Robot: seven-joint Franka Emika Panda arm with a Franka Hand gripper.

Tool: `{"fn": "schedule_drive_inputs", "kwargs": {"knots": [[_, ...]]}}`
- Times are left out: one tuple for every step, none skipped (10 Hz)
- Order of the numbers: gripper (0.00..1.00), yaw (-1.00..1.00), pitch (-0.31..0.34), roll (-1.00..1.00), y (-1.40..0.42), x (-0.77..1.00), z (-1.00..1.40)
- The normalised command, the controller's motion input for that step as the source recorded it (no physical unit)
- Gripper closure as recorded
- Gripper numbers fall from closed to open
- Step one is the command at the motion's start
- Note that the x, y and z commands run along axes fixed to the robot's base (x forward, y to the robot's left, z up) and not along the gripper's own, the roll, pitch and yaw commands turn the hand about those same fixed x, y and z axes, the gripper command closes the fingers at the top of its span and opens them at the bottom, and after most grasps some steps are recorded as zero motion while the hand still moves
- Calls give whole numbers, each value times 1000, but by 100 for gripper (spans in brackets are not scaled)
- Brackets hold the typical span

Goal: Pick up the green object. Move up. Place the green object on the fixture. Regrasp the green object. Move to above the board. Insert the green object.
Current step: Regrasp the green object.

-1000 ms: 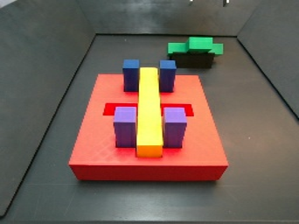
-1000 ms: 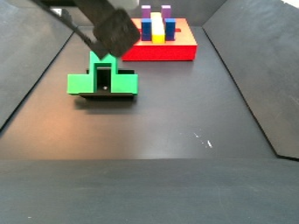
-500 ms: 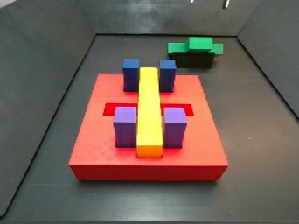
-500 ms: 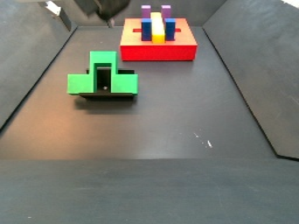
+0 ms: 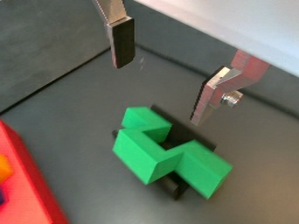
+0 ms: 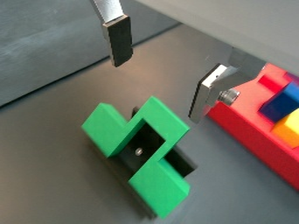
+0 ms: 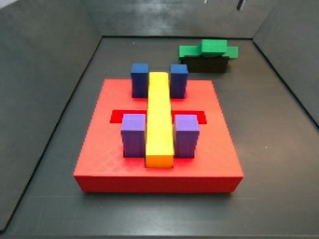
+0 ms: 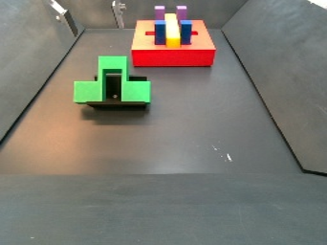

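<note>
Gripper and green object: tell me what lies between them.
Nothing. In both wrist views the open gripper hangs above the green object on the fixture, with only air between.

Your green object sits on the fixture, notch down; board well apart, red, carrying blue, purple, yellow blocks; gripper open above the green object, empty.

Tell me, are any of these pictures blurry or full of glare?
Both side views are sharp; the floor shows only soft sheen. In both wrist views the green object on the fixture is crisp, while the open gripper above looks slightly soft.
</note>
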Motion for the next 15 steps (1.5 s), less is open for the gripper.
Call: {"fn": "schedule_drive_inputs", "kwargs": {"knots": [[0,131,57,1000,-114,0,0],[0,146,37,1000,-131,0,0],[0,120,0,940,-177,0,-60],[0,31,0,691,-257,0,-189],[0,0,-126,323,-309,17,-243],[0,-11,-169,0,-311,69,-183],[0,-60,-197,-109,-269,69,-114],[0,-137,-220,-320,-257,80,-3],[0,-166,-249,-349,-226,9,0],[0,-183,-217,-234,-189,0,0],[0,-3,-69,0,0,-123,3],[0,0,0,14,-6,0,0],[0,0,-223,-294,0,-46,0],[0,-34,-694,-826,86,-94,29],[0,0,-797,-217,-46,-249,183]]}}
